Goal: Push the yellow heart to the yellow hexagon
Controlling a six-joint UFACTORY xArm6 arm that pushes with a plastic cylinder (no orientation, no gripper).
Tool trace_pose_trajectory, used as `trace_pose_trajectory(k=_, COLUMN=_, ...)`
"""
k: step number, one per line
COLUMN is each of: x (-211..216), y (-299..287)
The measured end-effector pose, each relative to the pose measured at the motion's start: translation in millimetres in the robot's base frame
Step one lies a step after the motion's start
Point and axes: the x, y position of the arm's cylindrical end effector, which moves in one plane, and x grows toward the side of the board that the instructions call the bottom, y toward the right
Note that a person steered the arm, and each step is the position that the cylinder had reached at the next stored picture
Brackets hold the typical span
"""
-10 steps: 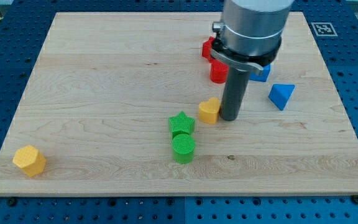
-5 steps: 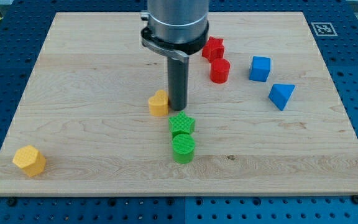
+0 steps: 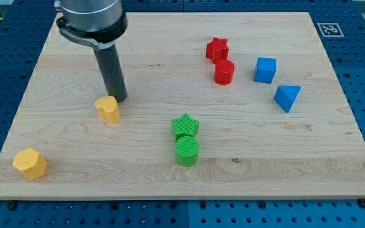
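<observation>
The yellow heart (image 3: 108, 108) lies on the wooden board (image 3: 68, 145), left of centre. The yellow hexagon (image 3: 30, 163) sits near the board's bottom left corner, well apart from the heart. My tip (image 3: 118, 98) is at the end of the dark rod, just above and to the right of the heart, touching or nearly touching its upper right side.
A green star (image 3: 185, 126) and a green cylinder (image 3: 187, 151) sit together near the middle bottom. A red star (image 3: 217, 49) and a red cylinder (image 3: 224, 72) are at the upper right. A blue cube (image 3: 265, 69) and a blue triangular block (image 3: 286, 97) lie further right.
My tip has swept to the view's left across the board, pushing the yellow heart from right of the green star to left of centre, closer to the yellow hexagon.
</observation>
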Motion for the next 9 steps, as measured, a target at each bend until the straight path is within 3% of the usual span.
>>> trace_pose_trajectory(k=3, x=4, y=-4)
trace_pose_trajectory(k=5, x=55, y=-3)
trace_pose_trajectory(k=9, x=95, y=-3)
